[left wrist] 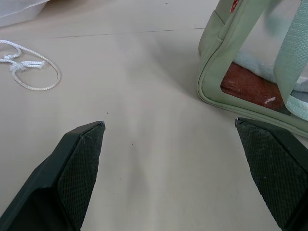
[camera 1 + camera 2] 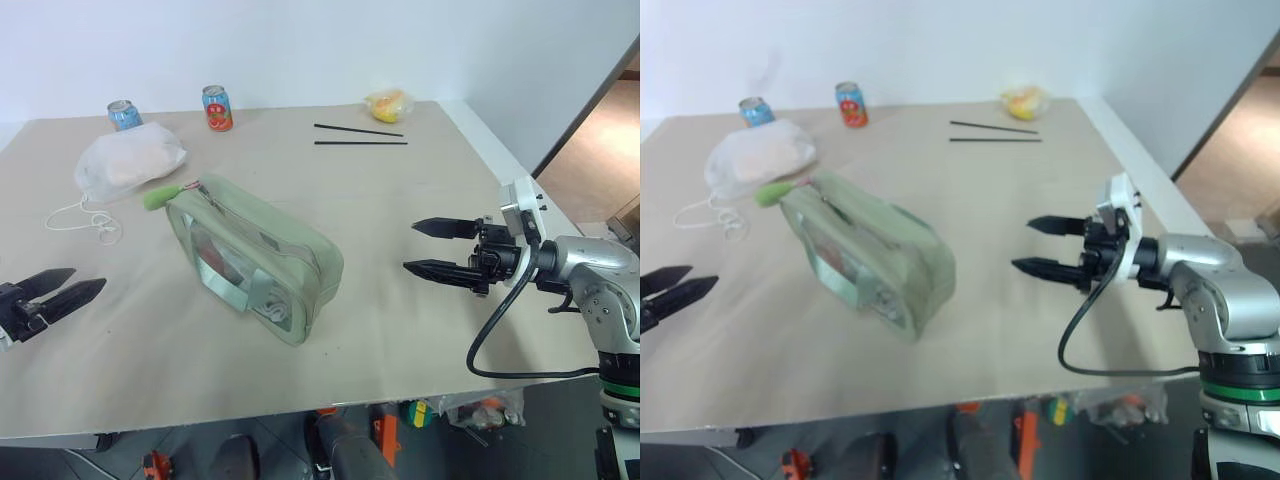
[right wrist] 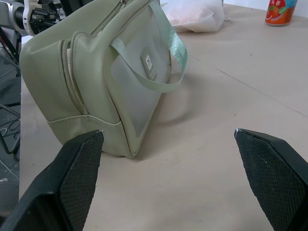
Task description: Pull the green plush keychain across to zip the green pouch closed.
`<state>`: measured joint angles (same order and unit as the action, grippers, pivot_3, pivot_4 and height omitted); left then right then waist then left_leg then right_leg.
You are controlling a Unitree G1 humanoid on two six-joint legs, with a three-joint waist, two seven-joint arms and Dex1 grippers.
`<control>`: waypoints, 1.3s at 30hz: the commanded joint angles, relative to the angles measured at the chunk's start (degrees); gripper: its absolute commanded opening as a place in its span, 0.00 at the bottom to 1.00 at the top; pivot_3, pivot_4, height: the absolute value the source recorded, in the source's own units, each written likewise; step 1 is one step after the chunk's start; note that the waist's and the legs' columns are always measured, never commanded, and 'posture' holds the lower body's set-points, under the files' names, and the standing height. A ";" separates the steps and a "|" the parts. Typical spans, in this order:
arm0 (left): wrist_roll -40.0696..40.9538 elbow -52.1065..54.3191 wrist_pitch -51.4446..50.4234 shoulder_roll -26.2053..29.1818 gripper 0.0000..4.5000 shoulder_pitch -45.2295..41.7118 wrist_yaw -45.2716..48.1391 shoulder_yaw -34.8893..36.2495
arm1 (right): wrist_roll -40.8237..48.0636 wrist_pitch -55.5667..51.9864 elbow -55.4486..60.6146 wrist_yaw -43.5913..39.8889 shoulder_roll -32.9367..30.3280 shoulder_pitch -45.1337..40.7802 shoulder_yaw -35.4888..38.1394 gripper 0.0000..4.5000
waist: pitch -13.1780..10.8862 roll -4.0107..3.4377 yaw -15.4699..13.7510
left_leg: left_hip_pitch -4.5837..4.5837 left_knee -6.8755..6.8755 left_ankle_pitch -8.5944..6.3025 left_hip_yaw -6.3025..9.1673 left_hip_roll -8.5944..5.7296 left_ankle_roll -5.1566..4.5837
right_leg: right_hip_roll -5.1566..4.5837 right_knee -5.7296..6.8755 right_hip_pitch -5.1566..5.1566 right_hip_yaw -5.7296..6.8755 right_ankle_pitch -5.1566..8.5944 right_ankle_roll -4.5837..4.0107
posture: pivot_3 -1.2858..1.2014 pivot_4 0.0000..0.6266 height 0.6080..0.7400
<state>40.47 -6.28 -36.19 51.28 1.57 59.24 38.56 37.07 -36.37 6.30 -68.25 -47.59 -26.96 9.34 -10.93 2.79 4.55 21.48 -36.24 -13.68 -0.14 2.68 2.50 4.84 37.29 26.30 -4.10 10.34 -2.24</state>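
We list the green pouch [image 2: 256, 256] at centre frame on the beige table [image 2: 400, 330], lying diagonally. The green plush keychain [image 2: 160, 195] sits at its upper-left end, beside the white drawstring bag [image 2: 128, 162]. Our left gripper [image 2: 62, 290], lower left, gapes wide and empty. Our right gripper [image 2: 430, 248], centre right, likewise stands wide, well apart from the pouch.

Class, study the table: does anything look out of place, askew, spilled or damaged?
Nothing looks spilled or damaged. The green pouch sits askew, diagonal to the table edge, with the green plush keychain at its far end. Both cans stand upright.
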 commanded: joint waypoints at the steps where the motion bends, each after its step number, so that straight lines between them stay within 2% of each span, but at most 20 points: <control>1: 1.32 4.93 0.00 2.11 1.00 -2.56 -0.12 0.00 | 1.02 -0.07 1.63 1.40 0.49 -2.14 0.77 1.00 | 0.00 0.00 0.00 | 0.00 0.00 0.00 0.00 0.00 0.00 | 0.00 0.00 0.00 0.00 0.00 0.00 | 0.52 0.24 1.00; 4: 5.78 11.58 -2.34 2.61 1.00 -7.46 -0.12 -1.21 | 0.68 -1.13 1.77 2.69 2.05 -5.46 -1.87 1.00 | -0.04 0.08 -0.10 | 0.06 -0.10 -0.01 0.04 0.01 0.00 | 0.01 0.01 0.01 0.04 -0.03 0.05 | 0.52 0.24 1.00; 11: 17.75 18.60 -8.63 2.82 1.00 -16.70 -1.03 -1.22 | 2.58 -3.14 7.15 0.58 4.56 -11.42 -7.91 1.00 | -0.04 0.04 0.13 | 0.02 -0.20 0.00 -0.08 -0.01 0.01 | 0.02 0.02 -0.05 -0.01 -0.11 0.17 | 0.52 0.24 1.00; 16: 16.32 26.18 -5.49 2.28 1.00 -14.14 2.85 -4.92 | -2.38 0.29 6.70 -0.01 7.99 -12.76 -15.28 1.00 | -0.03 0.05 0.07 | 0.02 -0.19 -0.04 0.00 0.09 -0.01 | 0.17 0.05 -0.02 -0.06 -0.07 0.11 | 0.52 0.24 1.00; 25: 15.38 27.59 -2.89 0.56 1.00 -9.89 2.97 -6.02 | -8.31 5.19 0.58 0.59 13.73 -15.11 -20.55 1.00 | -0.03 0.06 0.05 | 0.00 -0.30 -0.03 0.03 0.10 0.00 | 0.19 0.25 0.01 -0.03 -0.04 0.05 | 0.52 0.24 1.00; 28: 15.62 28.05 -2.55 0.15 1.00 -9.54 2.41 -5.95 | -9.25 6.73 -2.01 1.17 15.81 -15.77 -20.06 0.83 | -0.03 0.06 0.03 | -0.01 -0.32 -0.03 0.04 0.10 0.00 | 0.19 0.30 0.01 -0.03 -0.04 0.05 | 0.52 0.24 1.00; 32: 15.90 28.47 -2.45 -0.33 1.00 -9.00 1.83 -5.57 | -9.25 7.27 -3.44 0.93 17.21 -16.04 -19.35 0.51 | -0.03 0.06 0.02 | 0.00 -0.31 -0.03 0.04 0.10 0.00 | 0.19 0.32 0.02 -0.05 -0.03 0.04 | 0.52 0.24 1.00; 38: 16.01 27.84 -2.34 -0.18 1.00 -8.04 1.98 -4.55 | -9.73 8.59 -4.14 -5.00 14.53 -16.16 -20.32 0.02 | -0.03 0.06 0.01 | -0.01 -0.32 -0.03 0.04 0.09 0.00 | 0.17 0.33 0.01 -0.04 -0.03 0.03 | 0.52 0.24 1.00; 39: 16.27 27.45 -2.48 -0.11 1.00 -8.03 1.93 -4.12 | -10.13 9.25 -4.58 -6.08 14.04 -16.55 -20.53 0.01 | -0.03 0.06 0.01 | -0.01 -0.32 -0.03 0.04 0.09 0.00 | 0.18 0.33 0.01 -0.04 -0.03 0.03 | 0.52 0.24 1.00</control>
<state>55.64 20.85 -39.78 50.70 -6.43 61.19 31.87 26.99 -28.54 1.41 -71.63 -32.67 -41.63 -11.57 -10.96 2.84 4.56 21.47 -36.56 -13.72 -0.10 2.77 2.50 5.02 37.62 26.30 -4.13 10.31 -2.21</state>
